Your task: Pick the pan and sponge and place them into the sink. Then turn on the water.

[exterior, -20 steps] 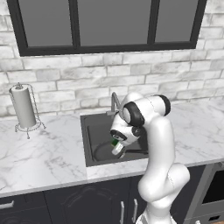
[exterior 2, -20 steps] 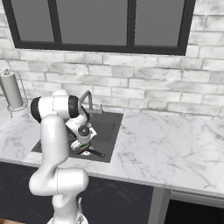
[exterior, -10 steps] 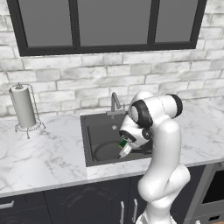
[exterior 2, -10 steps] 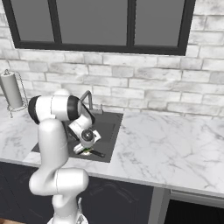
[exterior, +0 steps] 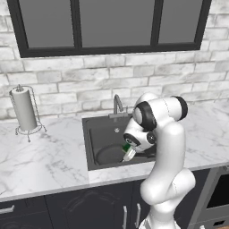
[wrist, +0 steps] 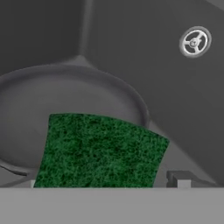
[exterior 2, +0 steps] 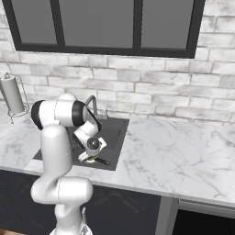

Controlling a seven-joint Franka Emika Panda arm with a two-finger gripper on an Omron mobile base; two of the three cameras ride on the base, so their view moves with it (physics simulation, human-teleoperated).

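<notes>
gripper (wrist: 107, 186) jaws wide | sponge (wrist: 100, 151) betw. tips, grip unclear | over pan (wrist: 65, 96) in sink (wrist: 131, 52)

I see the white arm rising from its base, elbow bent high, forearm folding down and forward so the wrist points downward. Gripper (exterior: 128, 154) sits low at the end of the wrist, same spot from the right side (exterior 2: 89, 157). Jaws stand spread wide. In the hand view one dark fingertip (wrist: 179, 179) pokes up at the bottom right.
</notes>
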